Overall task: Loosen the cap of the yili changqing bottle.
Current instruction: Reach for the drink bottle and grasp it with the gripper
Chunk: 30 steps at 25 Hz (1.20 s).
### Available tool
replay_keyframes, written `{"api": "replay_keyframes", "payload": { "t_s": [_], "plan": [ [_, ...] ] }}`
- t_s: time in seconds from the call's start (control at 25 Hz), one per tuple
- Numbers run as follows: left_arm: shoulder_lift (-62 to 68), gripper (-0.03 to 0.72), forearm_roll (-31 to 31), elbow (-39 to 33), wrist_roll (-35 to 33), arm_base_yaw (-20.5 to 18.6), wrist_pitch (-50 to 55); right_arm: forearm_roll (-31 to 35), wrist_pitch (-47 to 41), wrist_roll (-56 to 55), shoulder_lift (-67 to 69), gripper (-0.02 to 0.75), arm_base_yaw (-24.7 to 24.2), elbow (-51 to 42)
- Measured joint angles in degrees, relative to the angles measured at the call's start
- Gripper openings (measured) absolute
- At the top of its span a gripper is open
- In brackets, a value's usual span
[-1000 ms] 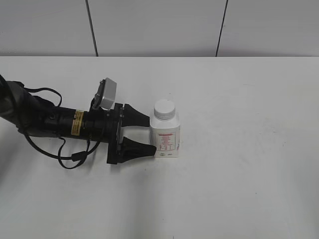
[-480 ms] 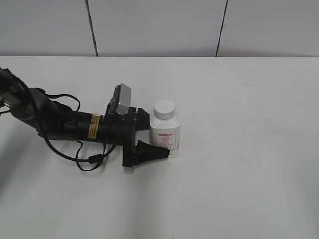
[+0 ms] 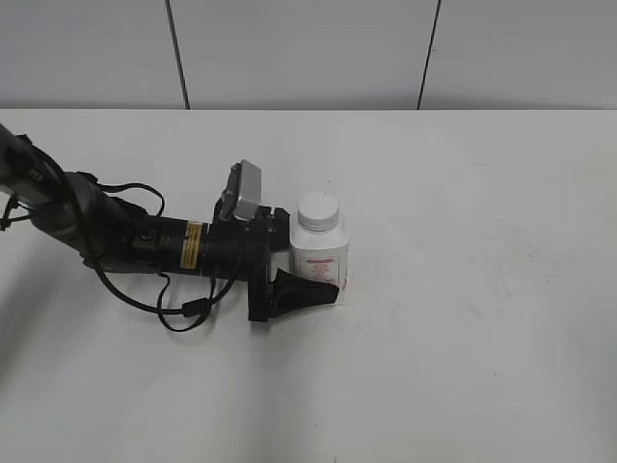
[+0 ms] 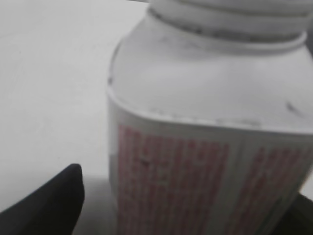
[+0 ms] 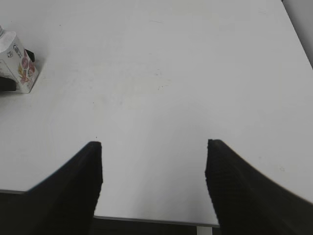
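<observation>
The yili changqing bottle [image 3: 319, 265], white with a red-printed label, stands upright on the white table [image 3: 463, 318]. Its white cap [image 3: 318, 210] sits on top. My left gripper [image 3: 310, 265] lies low and level, and its open jaws straddle the bottle's body. The near finger [image 3: 307, 290] lies along the bottle's front; the far one is hidden behind it. In the left wrist view the bottle [image 4: 195, 98] fills the frame under the cap [image 4: 230, 14], with a gap beside the left finger [image 4: 49, 205]. My right gripper [image 5: 154, 144] is open and empty, far from the bottle [image 5: 17, 61].
Black cables [image 3: 164, 299] loop under the left arm. The table's near edge [image 5: 146, 219] lies just under the right gripper. A grey panelled wall [image 3: 308, 53] rises behind the table.
My left arm has slid to the right. Its jaws, which were just left of the bottle, now reach round the bottle's body. The bottle has not moved.
</observation>
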<state>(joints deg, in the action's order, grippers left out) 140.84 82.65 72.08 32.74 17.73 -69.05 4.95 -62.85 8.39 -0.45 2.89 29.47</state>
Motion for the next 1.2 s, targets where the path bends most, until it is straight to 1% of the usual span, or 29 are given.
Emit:
{"api": "replay_keyframes", "payload": {
  "t_s": [0.24,0.52,0.92,1.2],
  "plan": [
    [0.0,0.586,-0.75,0.14,0.0,1.14,0.0,0.0,0.0,0.0,0.0,0.526,0.0,0.0],
    [0.0,0.58,-1.95,0.15,0.0,1.21,0.04,0.0,0.0,0.0,0.0,0.526,0.0,0.0],
    [-0.05,0.456,-2.01,0.15,0.0,1.25,-0.27,0.0,0.0,0.0,0.0,0.526,0.0,0.0],
    [-0.05,0.44,-4.02,0.15,-0.33,1.25,0.18,0.0,0.0,0.0,0.0,0.526,0.0,0.0]
  ]
}}
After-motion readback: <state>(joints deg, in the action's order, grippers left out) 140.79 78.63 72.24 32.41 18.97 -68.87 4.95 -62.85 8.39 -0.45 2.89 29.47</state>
